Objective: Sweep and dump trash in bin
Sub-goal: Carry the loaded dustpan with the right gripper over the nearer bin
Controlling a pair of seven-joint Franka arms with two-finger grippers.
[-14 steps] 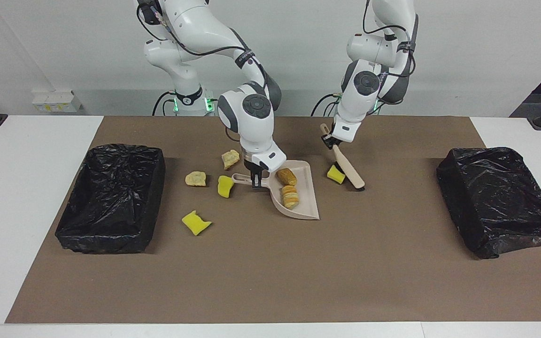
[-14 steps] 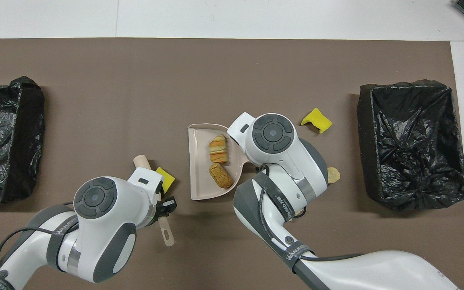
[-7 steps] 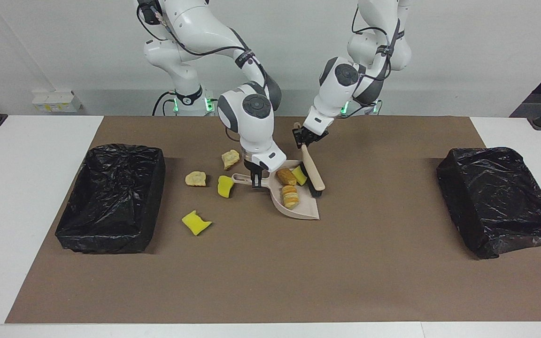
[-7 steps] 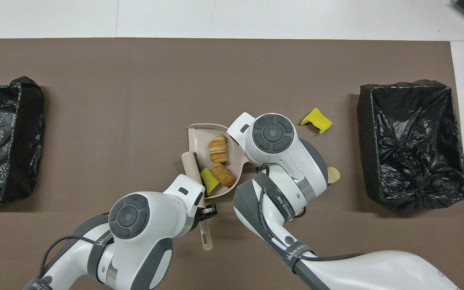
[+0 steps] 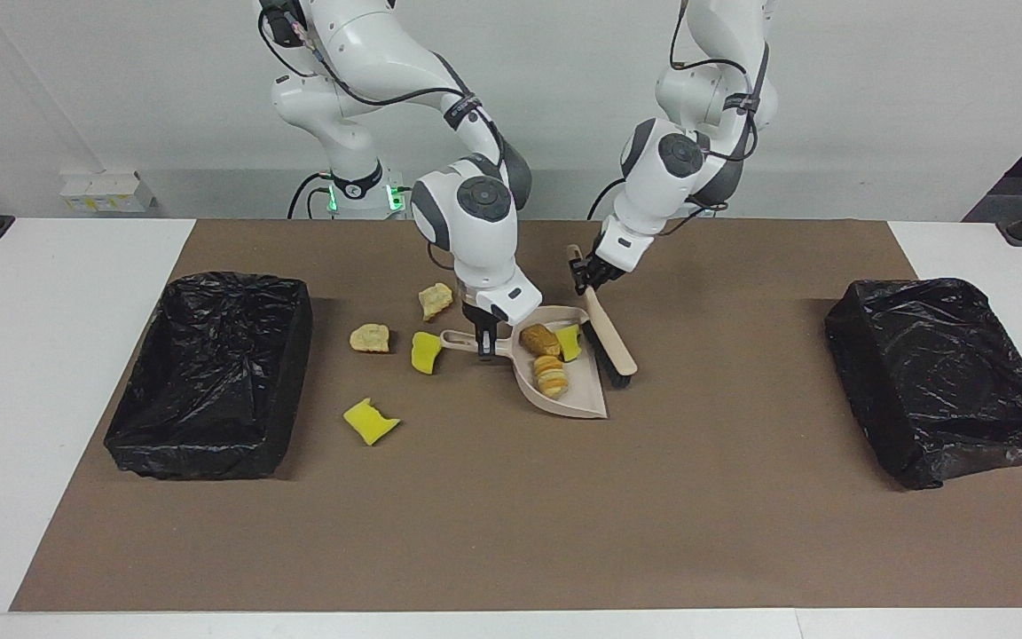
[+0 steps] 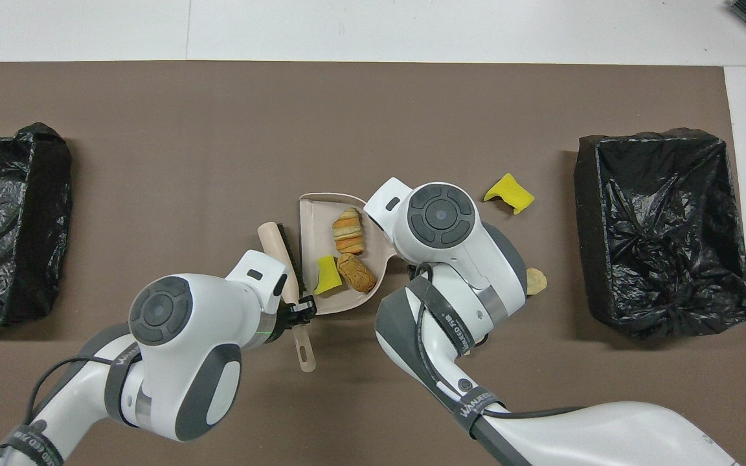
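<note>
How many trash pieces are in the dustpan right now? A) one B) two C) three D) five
C: the dustpan holds three pieces: a layered pastry lump, a brown bread lump and a yellow sponge chunk; the other scraps lie on the mat toward the right arm's end.

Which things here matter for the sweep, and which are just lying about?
In the job: dustpan (right gripper), brush (left gripper), three scraps in the dustpan, four scraps loose on the mat, two lined bins.
Lying about: white box by the wall.
</note>
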